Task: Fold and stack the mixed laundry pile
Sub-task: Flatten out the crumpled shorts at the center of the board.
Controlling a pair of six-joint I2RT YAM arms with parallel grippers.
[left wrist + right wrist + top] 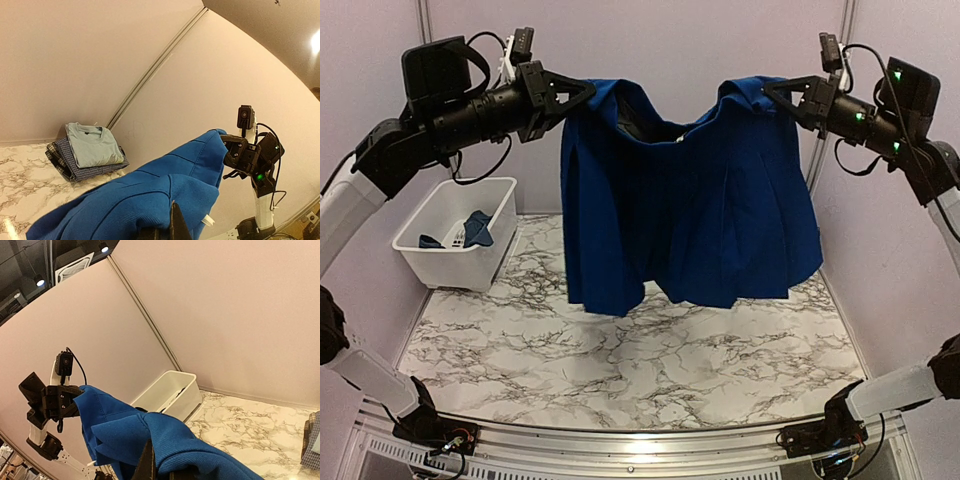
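From above: marbled counter (620, 370), pale walls (670, 40); royal blue garment (690, 200) hung over it, long axis left-right, hem down; left claw (586, 92) and right claw (772, 92) clamped its top corners; left wrist: folded stack (90, 150) sat by wall; right wrist: white bin (170, 390).

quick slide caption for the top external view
Both arms hold the royal blue garment spread in the air above the marble table.

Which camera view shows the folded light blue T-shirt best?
The left wrist view: the light blue T-shirt lies whole, folded, on the checked shirt. The right wrist view shows only an edge of this stack at its right border. In the top view the royal blue garment seems to hide it.
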